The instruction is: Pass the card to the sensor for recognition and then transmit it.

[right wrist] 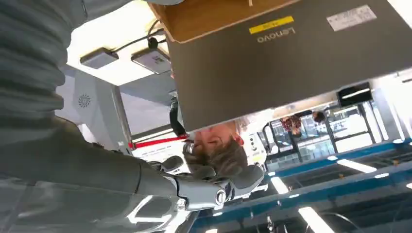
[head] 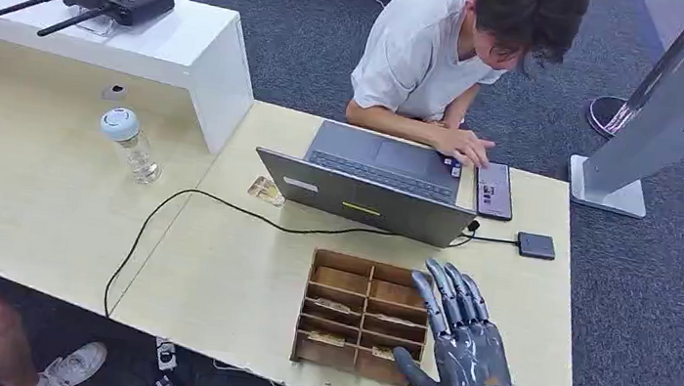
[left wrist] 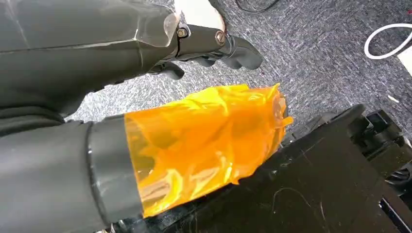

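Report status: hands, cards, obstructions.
Right hand open, fingers spread over the wooden card tray, holding nothing. Left hand hangs over carpet, empty. Cards in tray. Laptop behind tray.

The worktop (head: 41,205) is pale wood laminate, smooth and matt. The compartment box (head: 364,314) looks like raw brown plywood. The laptop (head: 367,201) has a matt grey metallic lid. The right hand (head: 466,356) is glossy grey plastic with a metallic sheen. The floor (head: 667,322) is rough grey carpet. Crinkled, glossy orange film (left wrist: 204,145) wraps part of the left hand (left wrist: 214,46).
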